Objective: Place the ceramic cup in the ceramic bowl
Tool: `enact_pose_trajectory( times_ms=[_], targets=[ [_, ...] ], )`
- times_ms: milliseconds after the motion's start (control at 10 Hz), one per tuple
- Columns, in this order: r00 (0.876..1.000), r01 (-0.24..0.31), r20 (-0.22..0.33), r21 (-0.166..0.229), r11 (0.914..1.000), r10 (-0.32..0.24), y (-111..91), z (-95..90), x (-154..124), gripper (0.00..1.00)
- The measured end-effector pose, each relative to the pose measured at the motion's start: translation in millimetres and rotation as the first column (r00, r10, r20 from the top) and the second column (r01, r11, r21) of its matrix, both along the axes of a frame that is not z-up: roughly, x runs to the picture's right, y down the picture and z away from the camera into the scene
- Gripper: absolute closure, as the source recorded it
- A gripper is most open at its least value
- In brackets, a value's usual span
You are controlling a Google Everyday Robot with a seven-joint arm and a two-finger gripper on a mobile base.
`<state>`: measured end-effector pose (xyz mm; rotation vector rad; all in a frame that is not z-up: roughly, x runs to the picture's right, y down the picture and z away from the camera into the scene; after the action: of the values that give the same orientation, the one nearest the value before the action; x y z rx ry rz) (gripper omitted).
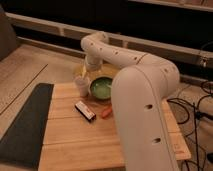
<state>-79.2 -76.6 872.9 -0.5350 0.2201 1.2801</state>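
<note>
While the ceramic cup [81,85] stands beside the ceramic bowl [101,88], the empty claw [89,70] hangs open above.

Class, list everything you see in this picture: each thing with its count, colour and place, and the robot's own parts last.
ceramic cup: one, cream-white, upright on the table, just left of the bowl
ceramic bowl: one, green, far part of the table
box: one, white with a dark side, in front of the cup
small item: one, orange-red, right of the box
table: one, light wood
mat: one, dark, left of the table
arm: one, white, bending over the table
pincer: one, open, above and behind the cup
</note>
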Motion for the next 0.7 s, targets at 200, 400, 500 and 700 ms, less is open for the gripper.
enact_pose_trajectory(
  times_ms=[200, 400, 500, 700],
  targets=[
    [1.0, 0.008, 0.002, -0.016, 0.9998, -0.008, 6, 13.4, -5, 0.35],
    [1.0, 0.015, -0.01, -0.036, 0.9993, -0.015, 15, 25.5, -5, 0.35],
    [1.0, 0.017, -0.018, -0.041, 0.999, -0.018, 18, 29.0, -2, 0.35],
    [0.999, 0.011, -0.032, -0.048, 0.9988, -0.012, 22, 34.3, 4, 0.35]
  ],
)
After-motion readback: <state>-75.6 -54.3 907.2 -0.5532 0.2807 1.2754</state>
